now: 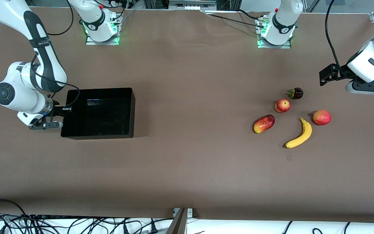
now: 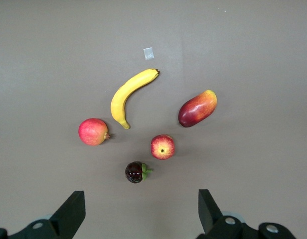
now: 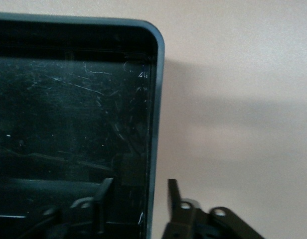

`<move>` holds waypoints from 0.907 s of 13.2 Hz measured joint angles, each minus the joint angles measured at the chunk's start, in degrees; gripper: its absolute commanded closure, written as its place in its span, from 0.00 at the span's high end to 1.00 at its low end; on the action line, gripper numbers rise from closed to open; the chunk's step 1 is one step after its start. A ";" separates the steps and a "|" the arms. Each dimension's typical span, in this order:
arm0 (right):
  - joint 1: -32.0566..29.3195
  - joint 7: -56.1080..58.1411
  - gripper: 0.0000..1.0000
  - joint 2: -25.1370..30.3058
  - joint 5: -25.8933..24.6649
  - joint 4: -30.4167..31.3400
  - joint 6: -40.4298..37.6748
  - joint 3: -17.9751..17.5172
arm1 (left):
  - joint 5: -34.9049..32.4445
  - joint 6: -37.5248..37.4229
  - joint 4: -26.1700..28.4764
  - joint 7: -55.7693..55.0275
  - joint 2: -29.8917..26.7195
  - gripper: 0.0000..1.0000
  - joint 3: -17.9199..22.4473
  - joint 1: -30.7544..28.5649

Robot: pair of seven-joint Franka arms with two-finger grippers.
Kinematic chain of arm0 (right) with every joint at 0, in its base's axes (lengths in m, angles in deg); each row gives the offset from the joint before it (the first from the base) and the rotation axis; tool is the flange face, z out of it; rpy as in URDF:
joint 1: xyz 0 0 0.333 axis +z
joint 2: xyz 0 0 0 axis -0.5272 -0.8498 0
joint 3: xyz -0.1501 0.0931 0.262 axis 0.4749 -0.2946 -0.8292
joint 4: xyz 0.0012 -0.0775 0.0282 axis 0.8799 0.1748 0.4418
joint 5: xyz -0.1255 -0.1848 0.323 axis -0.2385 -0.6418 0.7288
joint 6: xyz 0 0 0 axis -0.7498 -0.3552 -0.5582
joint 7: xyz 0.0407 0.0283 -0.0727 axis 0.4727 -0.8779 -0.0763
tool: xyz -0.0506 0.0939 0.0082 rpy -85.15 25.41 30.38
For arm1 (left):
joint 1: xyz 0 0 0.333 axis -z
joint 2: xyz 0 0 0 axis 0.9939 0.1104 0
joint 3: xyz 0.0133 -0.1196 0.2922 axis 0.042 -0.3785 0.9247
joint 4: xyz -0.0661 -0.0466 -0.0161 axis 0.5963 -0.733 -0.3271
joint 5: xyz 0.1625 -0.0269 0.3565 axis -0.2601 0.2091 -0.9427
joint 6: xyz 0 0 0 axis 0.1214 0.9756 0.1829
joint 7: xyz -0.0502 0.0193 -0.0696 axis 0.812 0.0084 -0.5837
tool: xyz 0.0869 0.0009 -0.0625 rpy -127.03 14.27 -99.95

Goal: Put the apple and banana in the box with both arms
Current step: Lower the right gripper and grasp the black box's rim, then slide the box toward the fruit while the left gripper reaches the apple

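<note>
Right gripper at the box wall, fruit waiting under the left gripper

Front view: the empty box point(image 1: 100, 113) has the right gripper point(image 1: 54, 117) at its 9 o'clock wall.
Left wrist view: the left gripper point(image 2: 139, 213), jaws wide and empty, hovers over the fruit; the apple point(image 2: 162, 147) is just beyond the dark mangosteen, the banana point(image 2: 129, 95) slanting toward 1 o'clock.
Right wrist view: jaws straddle the wall, half closed.

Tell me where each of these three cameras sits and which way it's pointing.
Front view: high across the table, facing both arms' bases; shows both arms, the box and the fruits.
Left wrist view: looks down past the open left gripper at the banana and the apple.
Right wrist view: the right gripper straddles the box wall.
Shared: front and left wrist both show the fruits.
</note>
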 measured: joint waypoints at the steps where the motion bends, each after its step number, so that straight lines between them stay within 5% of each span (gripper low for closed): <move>1: -0.17 0.27 0.00 0.03 0.00 0.03 -0.01 0.06 | 0.00 0.00 -0.01 0.00 0.00 1.00 0.00 0.00; 7: -0.28 4.14 0.00 1.89 0.13 -2.38 -1.37 -0.43 | 0.00 -0.03 -0.01 0.00 0.00 1.00 0.00 -0.02; 12: 0.20 -0.69 0.00 1.33 6.28 -13.30 -12.13 -7.48 | 0.00 -0.05 -0.01 0.00 0.03 1.00 0.02 -0.08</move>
